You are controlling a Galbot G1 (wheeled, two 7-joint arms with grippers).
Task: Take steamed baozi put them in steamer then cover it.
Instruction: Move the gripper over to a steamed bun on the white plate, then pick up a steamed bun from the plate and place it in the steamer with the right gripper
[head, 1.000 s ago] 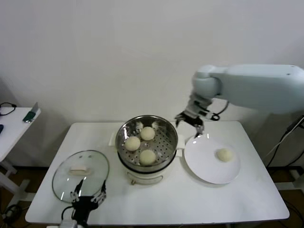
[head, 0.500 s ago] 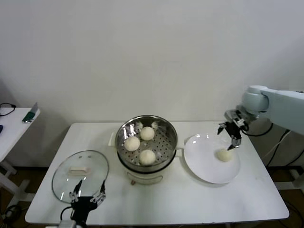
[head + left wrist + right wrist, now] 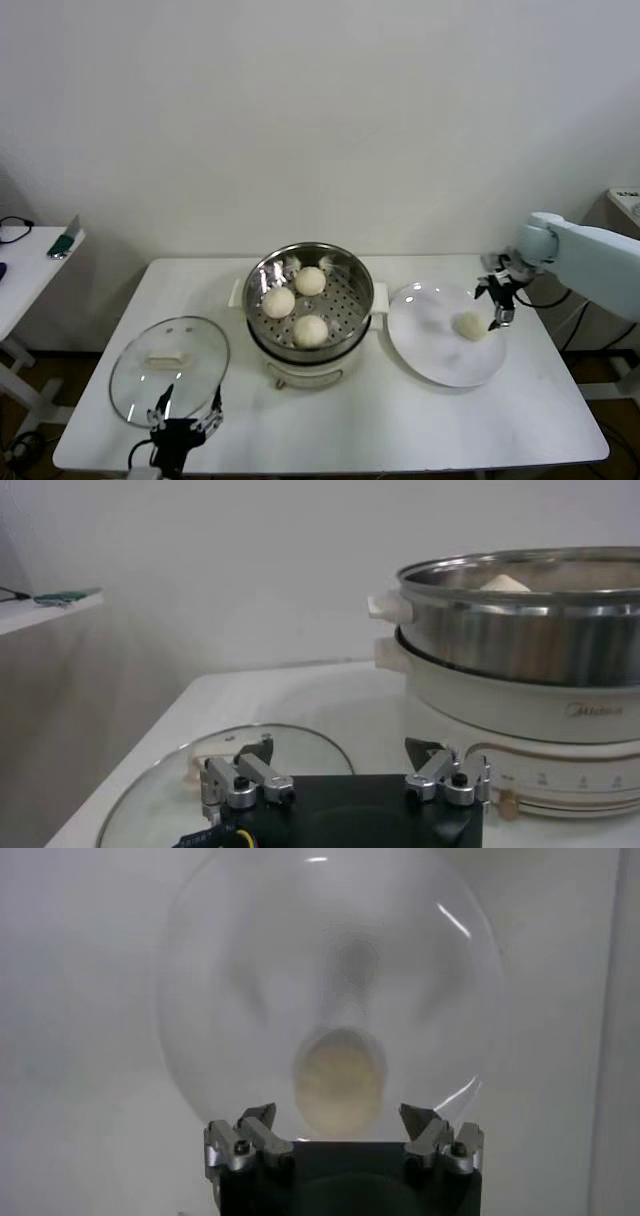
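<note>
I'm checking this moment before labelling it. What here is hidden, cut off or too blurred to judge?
- Left wrist view: the steamer wall hides its inside; only one baozi top peeks over the rim.
- Left wrist view: the cover is cut off by the frame edge and partly hidden by the left gripper.
- Right wrist view: the plate and last baozi are blurred; contact with the right gripper can't be judged.

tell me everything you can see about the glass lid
The glass lid is round and clear with a thin metal rim and a flat cream bar handle at its centre. It lies flat, handle up, on the white table, at the robot's left front, beside the steamer and apart from it. The left gripper hovers at its near edge, fingers open, not holding it.
</note>
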